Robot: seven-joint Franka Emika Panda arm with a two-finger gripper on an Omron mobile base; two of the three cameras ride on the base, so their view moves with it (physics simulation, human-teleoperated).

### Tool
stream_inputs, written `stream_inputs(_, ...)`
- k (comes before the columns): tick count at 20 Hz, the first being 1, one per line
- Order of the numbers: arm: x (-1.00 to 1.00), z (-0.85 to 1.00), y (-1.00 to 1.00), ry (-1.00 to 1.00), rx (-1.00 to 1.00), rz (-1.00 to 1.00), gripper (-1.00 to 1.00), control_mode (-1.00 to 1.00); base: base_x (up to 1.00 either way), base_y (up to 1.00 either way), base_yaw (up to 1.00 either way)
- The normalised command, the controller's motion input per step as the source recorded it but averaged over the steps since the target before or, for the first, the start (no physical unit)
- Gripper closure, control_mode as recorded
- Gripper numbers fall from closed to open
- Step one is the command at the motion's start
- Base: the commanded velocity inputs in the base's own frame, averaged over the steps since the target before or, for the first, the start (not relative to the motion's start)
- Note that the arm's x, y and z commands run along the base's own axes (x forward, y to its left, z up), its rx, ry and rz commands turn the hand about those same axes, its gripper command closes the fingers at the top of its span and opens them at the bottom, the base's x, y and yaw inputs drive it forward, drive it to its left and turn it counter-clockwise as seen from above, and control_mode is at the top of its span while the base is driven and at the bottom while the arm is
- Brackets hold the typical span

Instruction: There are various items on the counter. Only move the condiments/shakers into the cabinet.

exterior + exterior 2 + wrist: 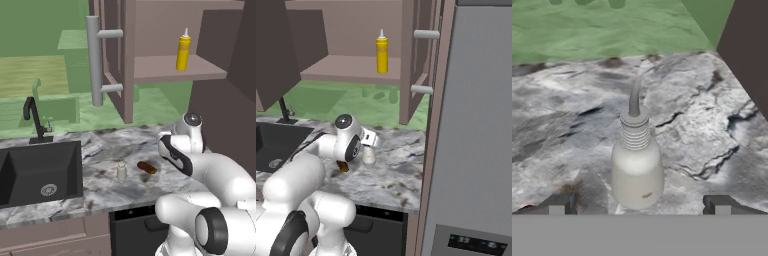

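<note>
With the fingers (639,205) spread wide either side of it, the white bottle (636,170) looks light, rigid, slippery; grip its broad body, below the neck

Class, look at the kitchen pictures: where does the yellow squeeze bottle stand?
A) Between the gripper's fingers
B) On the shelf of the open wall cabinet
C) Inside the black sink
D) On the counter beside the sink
B: the yellow squeeze bottle stands upright on the shelf of the open cabinet, above the counter.
</note>
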Motion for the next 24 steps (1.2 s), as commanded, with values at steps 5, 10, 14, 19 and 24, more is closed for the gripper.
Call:
stream_inputs(5, 0.18, 0.0, -0.01, 0.0, 0.0, 0.0, -1.0, -1.0, 0.0, 0.0, 0.0)
stream_inputs(10, 0.15, -0.01, 0.0, 0.0, 0.0, 0.0, -1.0, -1.0, 0.0, 0.0, 0.0)
stream_inputs(14, 0.15, -0.04, 0.0, 0.0, 0.0, 0.0, -1.0, -1.0, 0.0, 0.0, 0.0)
stream_inputs(19, 0.18, -0.05, 0.0, 0.0, 0.0, 0.0, -1.0, -1.0, 0.0, 0.0, 0.0)
stream_inputs(24, 0.18, -0.06, 0.0, 0.0, 0.0, 0.0, -1.0, -1.0, 0.0, 0.0, 0.0)
